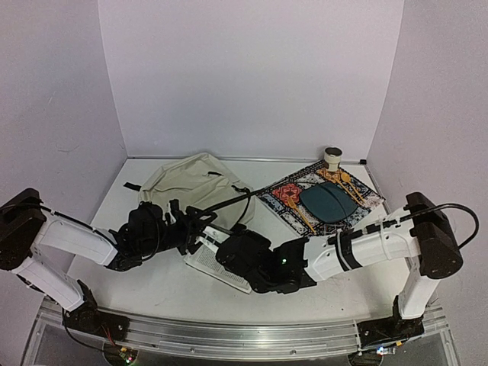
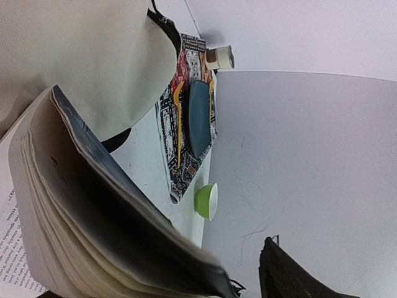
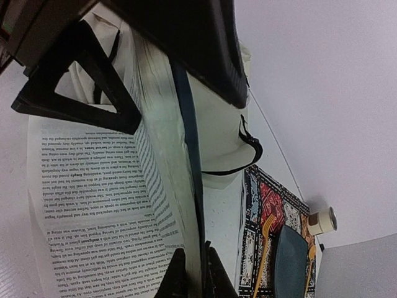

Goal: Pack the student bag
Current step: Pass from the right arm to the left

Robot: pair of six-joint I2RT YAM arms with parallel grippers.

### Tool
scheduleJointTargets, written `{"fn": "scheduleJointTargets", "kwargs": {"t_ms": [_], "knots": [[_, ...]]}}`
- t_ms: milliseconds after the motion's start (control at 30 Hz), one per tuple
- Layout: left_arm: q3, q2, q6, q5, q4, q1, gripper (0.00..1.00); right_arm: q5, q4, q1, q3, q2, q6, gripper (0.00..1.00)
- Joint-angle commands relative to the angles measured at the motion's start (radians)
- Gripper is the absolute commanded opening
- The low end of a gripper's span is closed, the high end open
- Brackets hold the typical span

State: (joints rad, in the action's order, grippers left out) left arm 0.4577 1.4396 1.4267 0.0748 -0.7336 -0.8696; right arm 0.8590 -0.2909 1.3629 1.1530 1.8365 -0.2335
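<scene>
The student bag (image 1: 191, 179), a cream fabric backpack with black zip lines, lies flat at the back left. In front of it an open book (image 1: 217, 265) rests on the table, its printed pages (image 3: 93, 205) facing up. My right gripper (image 3: 200, 273) is shut on the book's raised half, a wad of pages plus the dark cover (image 3: 189, 143), and holds it upright. My left gripper (image 2: 251, 273) stands open at that raised half (image 2: 93, 205); one black finger (image 2: 291, 273) shows apart from the cover and the other is hidden behind the book. Both grippers meet at the table's middle (image 1: 210, 242).
A patterned mat (image 1: 293, 200) at the back right carries a dark blue plate (image 1: 328, 202) with a yellow fork (image 3: 263, 248) beside it. A small cup stands by the back wall. A green bowl (image 2: 208, 200) sits near the mat's corner by the right wall.
</scene>
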Motion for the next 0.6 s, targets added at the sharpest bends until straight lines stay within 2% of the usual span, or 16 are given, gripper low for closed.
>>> {"fn": "scheduleJointTargets", "kwargs": {"t_ms": [0,133,200,267,300,567], "knots": [[0.041,0.009,0.009,0.019,-0.018,0.003,0.6,0.04,-0.088,0.014,0.048,0.005,-0.034,0.0],[0.03,-0.013,0.003,-0.002,-0.02,0.003,0.28,0.02,-0.091,0.022,0.037,-0.003,-0.047,0.0],[0.025,-0.027,0.0,-0.009,-0.018,0.003,0.13,-0.013,-0.093,0.022,0.025,-0.023,-0.042,0.06],[0.019,-0.042,-0.002,-0.015,-0.019,0.003,0.02,-0.048,-0.092,0.023,0.01,-0.047,-0.03,0.12],[0.015,-0.049,-0.002,-0.016,-0.019,0.003,0.0,-0.073,-0.087,0.024,0.003,-0.061,-0.018,0.16],[0.003,-0.136,-0.017,-0.015,-0.025,0.003,0.0,-0.369,-0.043,0.02,-0.104,-0.255,0.184,0.54]]}}
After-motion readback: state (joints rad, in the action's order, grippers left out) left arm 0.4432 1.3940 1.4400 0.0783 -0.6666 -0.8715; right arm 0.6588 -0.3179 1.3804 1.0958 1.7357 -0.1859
